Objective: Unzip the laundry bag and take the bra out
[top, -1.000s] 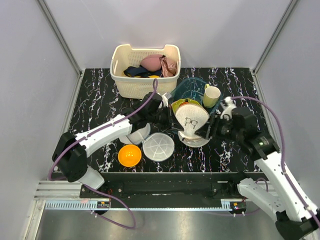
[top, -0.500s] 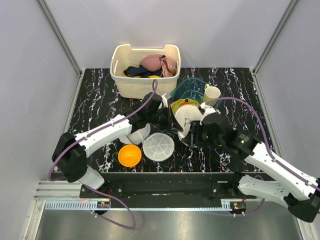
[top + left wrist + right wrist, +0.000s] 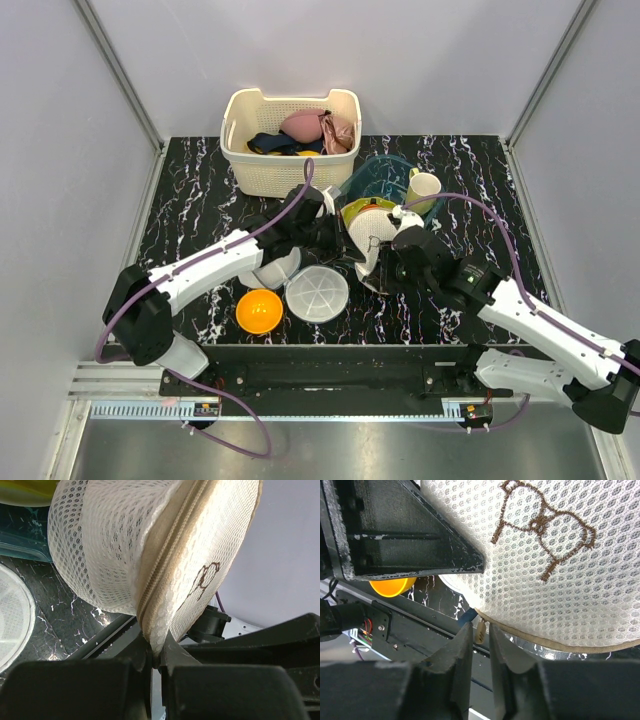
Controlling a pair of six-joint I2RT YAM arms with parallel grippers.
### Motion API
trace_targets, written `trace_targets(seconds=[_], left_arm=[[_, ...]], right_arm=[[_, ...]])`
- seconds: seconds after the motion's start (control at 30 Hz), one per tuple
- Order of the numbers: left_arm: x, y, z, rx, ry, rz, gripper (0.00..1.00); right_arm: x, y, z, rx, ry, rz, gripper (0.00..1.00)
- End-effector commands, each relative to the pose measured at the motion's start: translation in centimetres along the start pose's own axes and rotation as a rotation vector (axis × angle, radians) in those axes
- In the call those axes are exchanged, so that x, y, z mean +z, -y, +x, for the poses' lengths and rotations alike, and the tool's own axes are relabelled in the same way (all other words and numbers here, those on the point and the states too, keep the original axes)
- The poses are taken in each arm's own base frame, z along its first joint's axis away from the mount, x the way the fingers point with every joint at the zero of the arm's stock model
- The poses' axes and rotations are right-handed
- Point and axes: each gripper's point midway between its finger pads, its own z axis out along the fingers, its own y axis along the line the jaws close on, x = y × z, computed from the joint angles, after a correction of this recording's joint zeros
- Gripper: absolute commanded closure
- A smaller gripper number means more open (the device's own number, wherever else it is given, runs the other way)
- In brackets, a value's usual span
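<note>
The laundry bag (image 3: 382, 240), cream-white mesh with a dark glasses-like logo, is held up over the table's middle. My left gripper (image 3: 340, 240) is shut on its rim at the zip seam, as the left wrist view shows (image 3: 157, 655), with the bag (image 3: 115, 555) rising above the fingers. My right gripper (image 3: 392, 270) is at the bag's lower near edge. In the right wrist view its jaws (image 3: 481, 630) stand narrowly apart around the small zip pull (image 3: 480, 631), with slim gaps on both sides, under the bag (image 3: 560, 570). The zip looks closed. The bra is hidden.
A cream basket (image 3: 290, 170) at the back holds a pink bra (image 3: 300, 125) and dark cloth. A teal bowl (image 3: 380, 175), a cream mug (image 3: 423, 190) and a yellow-green dish (image 3: 362, 210) sit behind the bag. A white ribbed dish (image 3: 317, 293) and an orange bowl (image 3: 259, 310) lie near front left.
My right arm has swung left and in toward the bag, bringing its gripper to the bag's lower edge around the zip pull. The left arm and the bag have stayed put.
</note>
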Motion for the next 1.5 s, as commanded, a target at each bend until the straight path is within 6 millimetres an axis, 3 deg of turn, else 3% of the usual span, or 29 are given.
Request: trace_targets(seconds=[0.0,0.1,0.13,0.3,0.53,0.6,0.77,0.9,1.03,1.17,1.33,1.37,1.43,1.47], left_arm=[[-1.6,2.1,-0.7,0.032,0.049,0.048,1.0],[-1.6,2.0,-0.6,0.028,0.047,0.049,1.0],[-1.6,2.1,-0.6,0.027,0.047,0.051,1.0],[-1.9,2.5,-0.6,0.032,0.048,0.063,1.0],[-3.0,3.1,-1.1,0.062,0.059,0.066,1.0],[-3.5,3.4,-1.4,0.071,0.068,0.072,1.0],[-4.0,3.9,-1.5,0.098,0.062,0.085,1.0],[-4.6,4.6,-1.1,0.177,0.02,0.101,1.0],[-5.0,4.5,0.1,0.264,-0.069,0.092,1.0],[-5.7,5.3,-0.5,0.356,-0.089,0.069,1.0],[-4.2,6.3,-1.9,0.344,-0.083,0.074,1.0],[-3.3,6.1,-2.2,0.339,-0.095,0.066,1.0],[-3.1,7.2,-3.3,0.353,-0.076,0.073,1.0],[-2.0,6.5,-3.8,0.349,-0.088,0.052,1.0]], right_arm=[[-0.6,-1.1,-2.0,0.026,0.086,-0.027,0.82],[-1.1,-0.7,-2.1,0.039,0.105,-0.022,0.99],[-1.3,-0.6,-2.2,0.04,0.111,-0.019,1.0],[-2.4,0.5,-2.1,0.037,0.128,0.009,1.0],[-6.3,5.8,-2.9,0.013,0.231,0.223,1.0],[-7.6,6.9,-3.0,0.017,0.26,0.253,1.0],[-8.8,8.8,-2.3,0.03,0.264,0.319,1.0],[-10.4,10.1,-3.2,0.06,0.334,0.374,1.0],[-11.9,10.0,-4.8,0.089,0.421,0.364,1.0],[-12.3,7.6,-7.1,0.095,0.491,0.258,1.0],[-9.1,3.6,-6.7,0.072,0.37,0.131,1.0],[-7.7,2.7,-6.6,0.072,0.34,0.118,1.0],[-6.4,1.2,-6.0,0.076,0.3,0.054,1.0],[-5.5,0.5,-6.0,0.085,0.3,0.023,1.0]])
